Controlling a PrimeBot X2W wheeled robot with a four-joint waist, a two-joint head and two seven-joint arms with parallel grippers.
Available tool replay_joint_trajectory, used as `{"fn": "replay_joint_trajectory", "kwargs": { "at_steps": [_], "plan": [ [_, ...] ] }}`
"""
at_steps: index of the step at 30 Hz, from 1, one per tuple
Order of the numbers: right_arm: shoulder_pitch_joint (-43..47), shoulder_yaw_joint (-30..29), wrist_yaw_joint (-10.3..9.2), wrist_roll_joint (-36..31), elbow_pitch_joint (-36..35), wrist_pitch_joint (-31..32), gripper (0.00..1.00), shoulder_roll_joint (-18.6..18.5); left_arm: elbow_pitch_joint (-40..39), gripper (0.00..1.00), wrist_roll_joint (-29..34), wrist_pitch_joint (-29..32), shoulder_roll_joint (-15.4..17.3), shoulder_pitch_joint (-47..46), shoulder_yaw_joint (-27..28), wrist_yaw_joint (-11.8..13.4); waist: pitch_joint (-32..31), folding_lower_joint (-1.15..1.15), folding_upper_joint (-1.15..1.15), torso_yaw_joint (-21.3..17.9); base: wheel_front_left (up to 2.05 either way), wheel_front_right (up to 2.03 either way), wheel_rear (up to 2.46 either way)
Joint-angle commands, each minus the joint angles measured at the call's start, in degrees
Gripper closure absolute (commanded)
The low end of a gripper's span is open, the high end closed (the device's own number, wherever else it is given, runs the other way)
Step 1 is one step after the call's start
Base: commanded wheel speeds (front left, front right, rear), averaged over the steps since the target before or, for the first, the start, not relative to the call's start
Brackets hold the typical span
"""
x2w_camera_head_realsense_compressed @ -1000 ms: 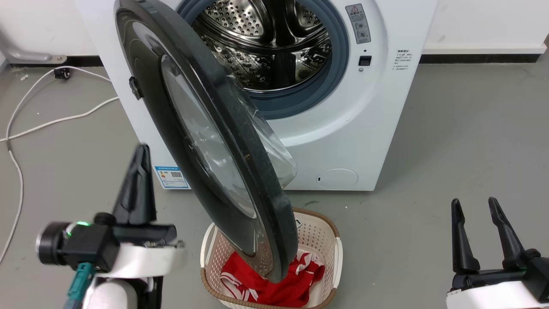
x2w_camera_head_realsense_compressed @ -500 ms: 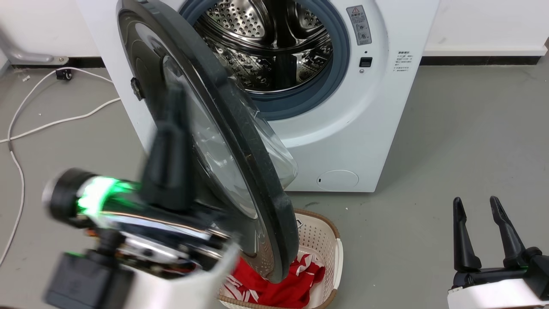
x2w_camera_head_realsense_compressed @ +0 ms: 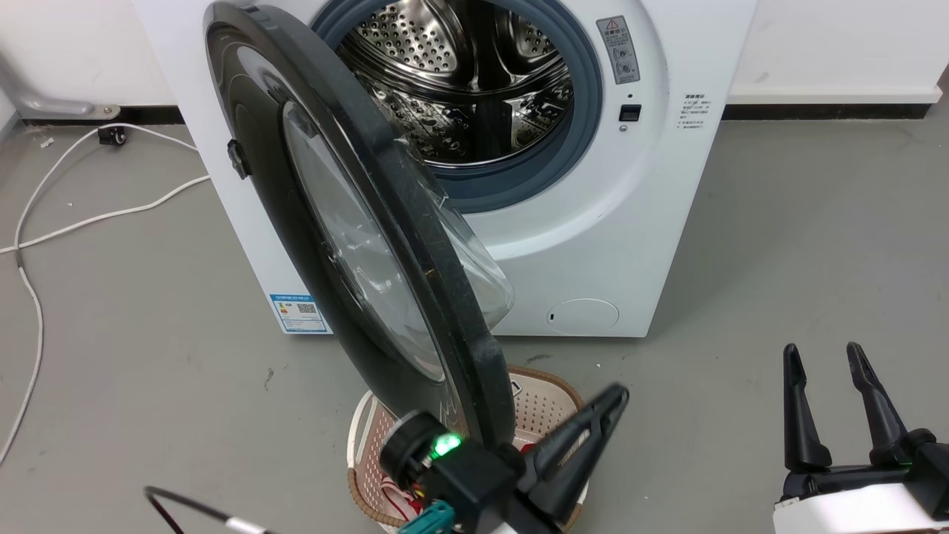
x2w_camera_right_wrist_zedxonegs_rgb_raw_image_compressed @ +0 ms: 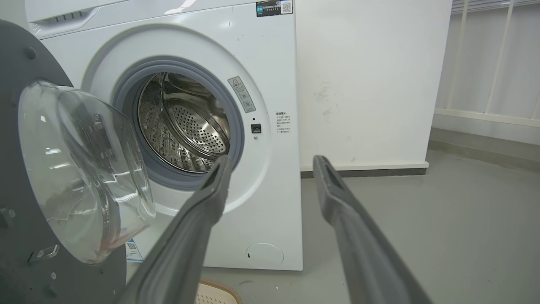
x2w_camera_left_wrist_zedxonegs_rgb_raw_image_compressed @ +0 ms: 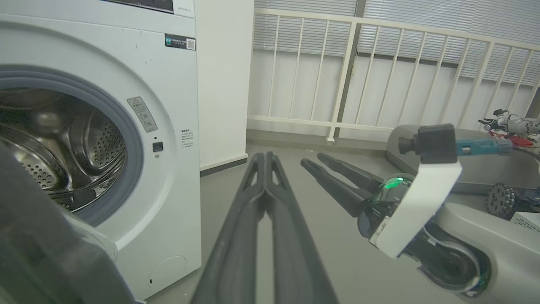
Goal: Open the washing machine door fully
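Observation:
The white washing machine (x2w_camera_head_realsense_compressed: pixel 637 222) stands with its steel drum exposed. The washing machine door (x2w_camera_head_realsense_compressed: pixel 356 245) hangs about half open, hinged on the left, its black rim edge-on to my head camera and the clear glass bowl (x2w_camera_right_wrist_zedxonegs_rgb_raw_image_compressed: pixel 84 169) facing the drum. My left gripper (x2w_camera_head_realsense_compressed: pixel 619 391) is shut and empty, low beside the door's bottom edge on the drum side, fingers slanting up and right. In the left wrist view the left gripper (x2w_camera_left_wrist_zedxonegs_rgb_raw_image_compressed: pixel 265 156) points past the machine (x2w_camera_left_wrist_zedxonegs_rgb_raw_image_compressed: pixel 168 105), with the dark door (x2w_camera_left_wrist_zedxonegs_rgb_raw_image_compressed: pixel 38 236) close at lower left. My right gripper (x2w_camera_head_realsense_compressed: pixel 823 352) is open and empty over the floor at lower right.
A beige laundry basket (x2w_camera_head_realsense_compressed: pixel 563 382) with red cloth sits on the floor under the door's lower edge. White cables (x2w_camera_head_realsense_compressed: pixel 111 215) trail across the floor on the left. A white railing (x2w_camera_left_wrist_zedxonegs_rgb_raw_image_compressed: pixel 358 76) and a grey base with wheels (x2w_camera_left_wrist_zedxonegs_rgb_raw_image_compressed: pixel 502 198) stand further right.
My left gripper has swung from the door's left side, across its outer face, down to beside its bottom edge above the basket. The door and right gripper have stayed put.

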Motion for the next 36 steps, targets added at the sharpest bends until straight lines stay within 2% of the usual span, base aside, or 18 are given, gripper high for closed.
{"fn": "replay_joint_trajectory", "kwargs": {
  "at_steps": [1, 8, 19, 28, 36],
  "plan": [
    [0.41, 0.14, -0.02, 0.03, 0.01, -0.18, 0.00, 0.17, 2.03, 1.00, -0.61, 1.39, 0.46, 0.89, -0.92, -0.11, 0.00, 0.00, 0.00, 0.04, 0.00, 0.00, 0.00],
    [0.47, 0.60, -0.02, 0.37, -0.08, 0.29, 0.00, 0.17, 10.56, 1.00, -0.32, 1.51, 0.03, -0.88, -1.80, 0.65, 0.11, 0.00, 0.00, -0.21, 0.00, 0.00, 0.00],
    [0.71, 1.19, -0.02, 0.65, 0.13, 0.65, 0.00, 0.17, 21.10, 1.00, -0.18, -4.31, -1.15, -5.52, 1.12, 5.63, 0.23, 0.00, 0.00, -1.64, 0.00, 0.00, 0.00],
    [0.96, 0.88, -0.02, 1.21, 0.23, 0.74, 0.00, 0.16, 23.03, 1.00, -0.79, -6.66, -0.18, -4.76, 4.87, 9.29, 0.32, 0.00, 0.00, -1.43, 0.00, 0.00, 0.00],
    [0.95, 0.91, -0.02, 1.77, 0.50, 0.62, 0.00, 0.16, 21.08, 1.00, 0.25, -7.20, 1.95, -2.58, 6.60, 12.62, 0.45, 0.00, 0.00, -0.43, 0.00, 0.00, 0.00]
  ]
}}
